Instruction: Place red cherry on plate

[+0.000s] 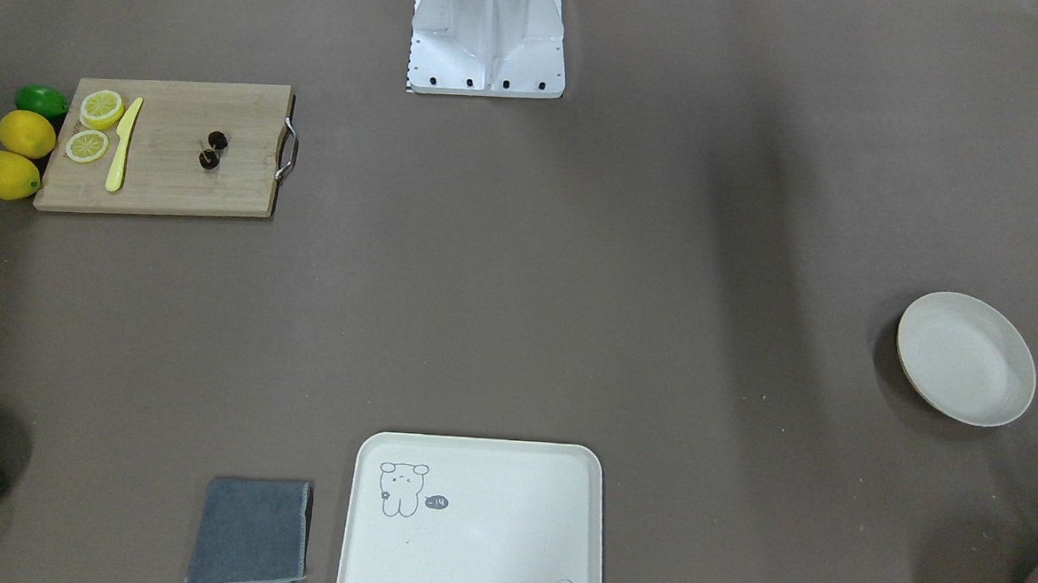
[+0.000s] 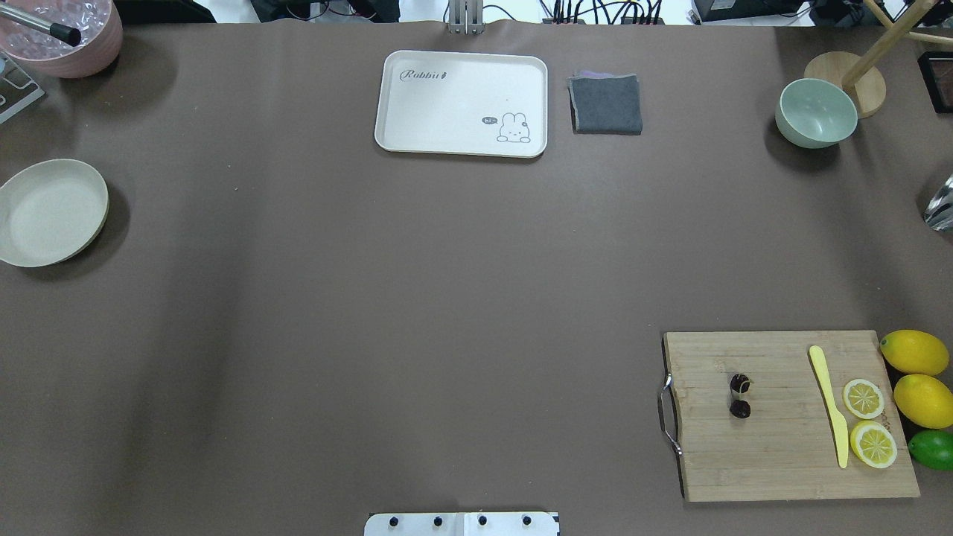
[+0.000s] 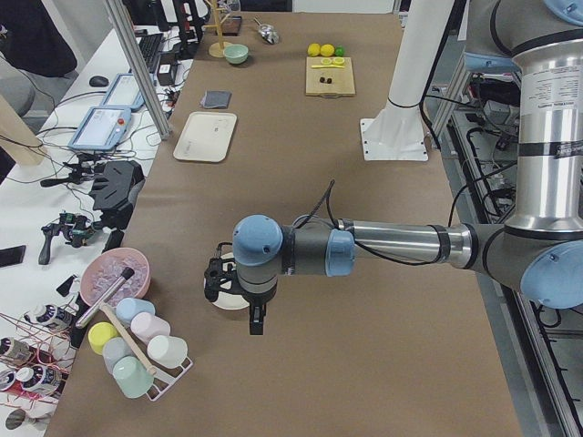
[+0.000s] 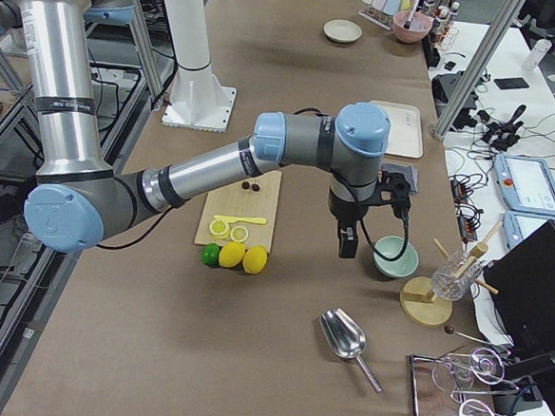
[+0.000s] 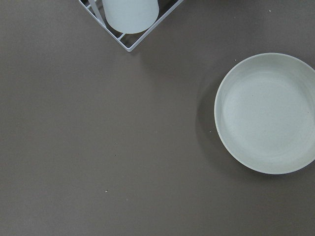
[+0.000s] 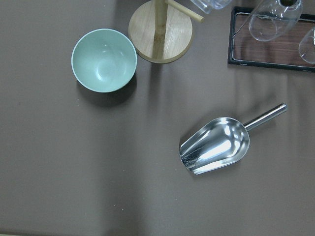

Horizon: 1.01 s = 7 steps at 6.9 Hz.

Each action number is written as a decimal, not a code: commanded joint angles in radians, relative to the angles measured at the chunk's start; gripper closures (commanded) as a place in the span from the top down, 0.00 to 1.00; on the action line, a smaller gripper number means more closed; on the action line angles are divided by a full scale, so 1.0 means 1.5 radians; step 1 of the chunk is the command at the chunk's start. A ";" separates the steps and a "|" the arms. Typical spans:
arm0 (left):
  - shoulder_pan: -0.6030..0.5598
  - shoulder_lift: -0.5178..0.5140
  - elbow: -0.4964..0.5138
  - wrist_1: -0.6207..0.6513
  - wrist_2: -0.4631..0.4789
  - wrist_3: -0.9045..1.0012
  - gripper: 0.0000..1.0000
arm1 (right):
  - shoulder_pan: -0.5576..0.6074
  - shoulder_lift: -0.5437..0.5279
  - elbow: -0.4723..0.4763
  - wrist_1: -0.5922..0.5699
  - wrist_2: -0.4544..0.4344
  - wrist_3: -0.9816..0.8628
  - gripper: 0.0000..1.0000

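The red cherry, a pair of tiny dark fruits, lies on a wooden cutting board on the robot's right side. The cream-white plate sits at the table's far left edge and also fills the right of the left wrist view. My left gripper hangs above the table close to the plate, but I cannot tell its state. My right gripper hovers beside the pale green bowl, away from the board; its state cannot be told either.
On the board lie a yellow knife and lemon slices; whole lemons and a lime rest beside it. A rabbit tray, grey cloth, metal scoop, wooden stand and cup rack stand around.
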 commanded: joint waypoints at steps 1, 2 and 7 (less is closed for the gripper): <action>-0.007 -0.001 0.004 -0.003 -0.003 0.008 0.98 | 0.014 0.002 0.013 -0.001 -0.001 0.002 1.00; -0.008 -0.001 0.001 -0.004 -0.003 0.010 0.98 | 0.016 0.001 0.015 -0.001 -0.001 0.001 1.00; -0.023 -0.043 0.086 0.008 -0.108 0.055 0.99 | 0.030 -0.021 0.044 -0.008 0.000 0.012 1.00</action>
